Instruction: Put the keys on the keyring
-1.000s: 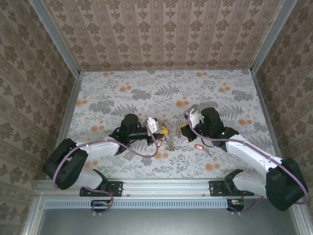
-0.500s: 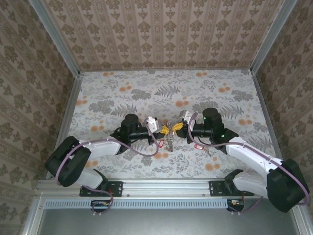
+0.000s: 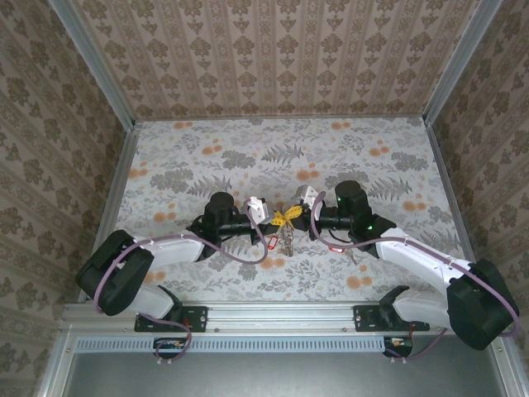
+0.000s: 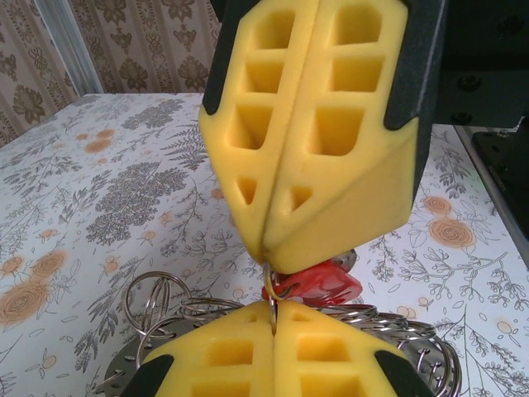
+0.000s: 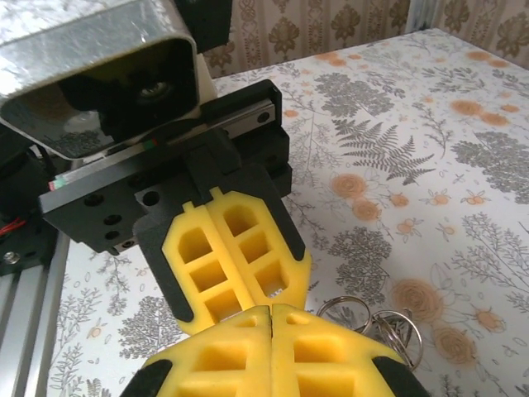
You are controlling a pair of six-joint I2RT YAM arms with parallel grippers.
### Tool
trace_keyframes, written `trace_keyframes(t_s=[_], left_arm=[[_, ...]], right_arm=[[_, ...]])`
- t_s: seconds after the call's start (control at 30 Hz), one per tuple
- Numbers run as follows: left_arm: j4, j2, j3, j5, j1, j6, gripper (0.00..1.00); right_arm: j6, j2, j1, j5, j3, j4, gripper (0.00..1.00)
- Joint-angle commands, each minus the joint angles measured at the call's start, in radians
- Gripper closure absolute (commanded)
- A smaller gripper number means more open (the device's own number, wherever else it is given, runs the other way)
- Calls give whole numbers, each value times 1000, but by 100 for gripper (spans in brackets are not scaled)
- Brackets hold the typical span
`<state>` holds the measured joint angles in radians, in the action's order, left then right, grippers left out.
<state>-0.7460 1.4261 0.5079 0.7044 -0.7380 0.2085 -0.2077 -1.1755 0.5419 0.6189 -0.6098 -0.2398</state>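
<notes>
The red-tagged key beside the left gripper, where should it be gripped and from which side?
Take the red tag, coming straight down from above and pinching across its narrow width. Whether it rests on the table is unclear, and the oval tag is probably its bulkiest, easiest part to pinch.

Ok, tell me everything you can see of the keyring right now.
The keyring is a bunch of thin silvery-grey metal split rings, overlapping and fanned out. It is around mid-table, where the two gripper tips meet. In the left wrist view a thin wire loop comes out of the shut left gripper and reaches the shut right gripper at its tip; a red tag lies against the rings. Whether it rests on the table is unclear.
</notes>
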Motion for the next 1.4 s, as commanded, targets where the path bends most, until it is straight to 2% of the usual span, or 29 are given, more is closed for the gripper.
trace_keyframes(t_s=[0.0,0.23,0.53,0.83,1.17,1.37], left_arm=[[-36,-4,4,47,5,-18,100],[-42,-18,0,56,5,-25,100],[-80,-9,-8,80,6,-49,100],[-100,17,-4,87,6,-55,100],[-103,17,-3,75,6,-49,100],[-102,17,-2,78,5,-48,100]], right_arm=[[-58,-4,17,-95,-30,20,100],[-136,17,44,-213,-21,74,100],[-136,45,51,-354,-4,66,100],[-100,29,50,-317,-50,163,100],[-38,2,34,-340,-46,185,86],[-31,7,17,-323,-34,196,83]])
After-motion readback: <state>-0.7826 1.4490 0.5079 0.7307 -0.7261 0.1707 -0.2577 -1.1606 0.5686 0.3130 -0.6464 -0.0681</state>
